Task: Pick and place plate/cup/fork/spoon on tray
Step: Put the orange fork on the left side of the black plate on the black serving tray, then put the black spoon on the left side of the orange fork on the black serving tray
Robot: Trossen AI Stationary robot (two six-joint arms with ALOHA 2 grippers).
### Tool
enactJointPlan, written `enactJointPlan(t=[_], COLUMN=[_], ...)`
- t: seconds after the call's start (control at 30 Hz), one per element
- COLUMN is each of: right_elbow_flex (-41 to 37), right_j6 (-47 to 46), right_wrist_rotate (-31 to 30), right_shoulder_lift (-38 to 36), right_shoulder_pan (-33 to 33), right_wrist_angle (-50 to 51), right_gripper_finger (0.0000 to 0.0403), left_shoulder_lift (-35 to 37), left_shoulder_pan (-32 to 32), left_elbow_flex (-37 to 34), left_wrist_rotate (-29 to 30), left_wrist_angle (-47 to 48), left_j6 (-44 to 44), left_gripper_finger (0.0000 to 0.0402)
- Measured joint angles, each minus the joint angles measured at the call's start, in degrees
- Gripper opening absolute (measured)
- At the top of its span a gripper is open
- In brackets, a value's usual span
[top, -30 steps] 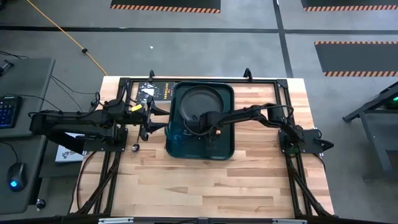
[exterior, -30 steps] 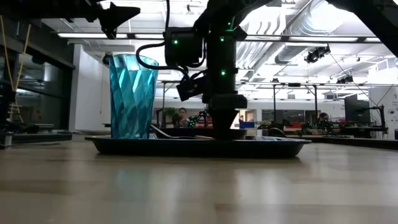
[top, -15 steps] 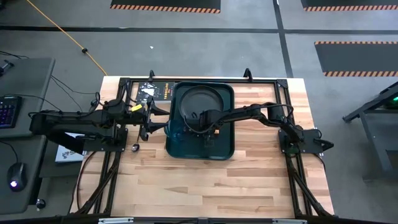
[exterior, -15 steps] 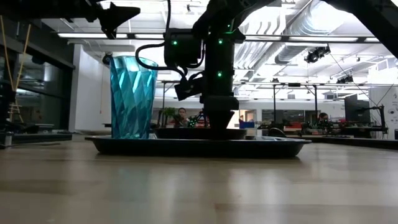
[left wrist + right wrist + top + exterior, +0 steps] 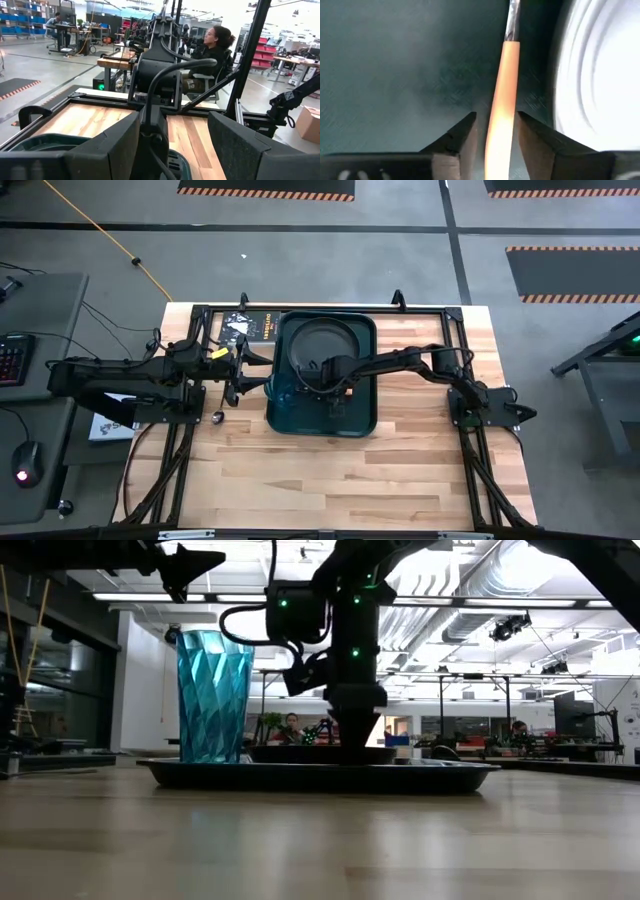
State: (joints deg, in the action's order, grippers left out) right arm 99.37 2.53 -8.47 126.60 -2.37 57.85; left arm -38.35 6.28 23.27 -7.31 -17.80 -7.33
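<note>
Since the earlier frames the right arm has drawn slightly back along the large dark green rectangular plastic tray [image 5: 322, 412] and risen a little. Right gripper [image 5: 496, 131] hangs over the tray floor, fingers slightly parted — the orange-handled fork [image 5: 504, 95] runs between them, beside the round dark grey plate [image 5: 600, 85]; whether the pads grip the handle cannot be told. The translucent teal plastic cup [image 5: 213, 695] stands upright on the tray's left part. The spoon lies on the table just left of the tray. Left gripper [image 5: 172, 145] waits beside the tray, fingers spread. Judged step: setting down the fork (release stage). Next move calls for opening fully, then lifting clear without dragging the handle.
</note>
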Motion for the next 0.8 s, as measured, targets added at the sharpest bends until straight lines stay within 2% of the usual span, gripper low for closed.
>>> enactJointPlan(t=[0.2,0.57,0.67,0.8], right_elbow_flex=[0.0,-0.57,-4.35,-16.01], right_j6=[0.98,0.94,0.11,-4.31], right_wrist_rotate=[-0.5,3.11,3.57,3.4], right_shoulder_lift=[-1.16,-4.56,-8.2,-17.09], right_shoulder_pan=[-0.02,0.21,0.51,1.22], right_wrist_angle=[0.15,4.23,2.1,-5.05], right_gripper_finger=[0.0152,0.0154,0.0154,0.0154], left_shoulder_lift=[0.0,0.0,0.0,0.0], left_shoulder_pan=[0.0,0.0,-0.01,0.0], left_elbow_flex=[0.02,0.02,0.02,0.02], left_wrist_rotate=[0.0,-0.02,-0.04,-0.02], left_wrist_angle=[0.04,0.52,0.55,0.79], left_j6=[0.0,-0.02,-0.02,-0.02], left_gripper_finger=[0.0227,0.0227,0.0227,0.0227])
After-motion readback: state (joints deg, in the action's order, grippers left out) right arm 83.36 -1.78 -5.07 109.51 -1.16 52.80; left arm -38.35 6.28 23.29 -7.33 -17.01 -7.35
